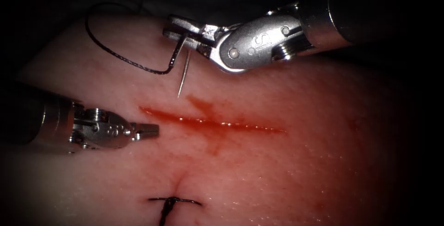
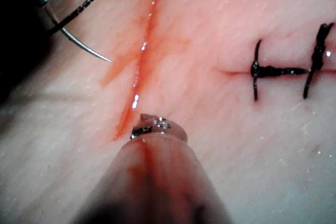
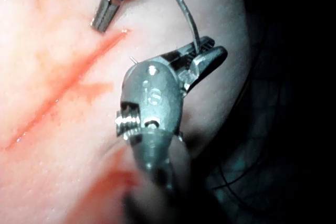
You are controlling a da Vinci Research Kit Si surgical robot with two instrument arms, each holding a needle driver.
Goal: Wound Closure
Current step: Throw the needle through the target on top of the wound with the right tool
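Colours from my console: the tissue [image 1: 323,161] is pale pink, deepening to red around the cut [image 1: 212,122], which is a glossy red line with red fluid [image 1: 206,108] smeared in blotches beside it. My right tool [image 1: 185,29] is shiny silver steel with an "S" mark engraved on its wrist; my left tool [image 1: 148,130] is the same silver. The needle [image 1: 183,76] is bright silvery. The thread [image 1: 115,52] is black, and the finished stitch [image 1: 173,203] nearer me is black too.
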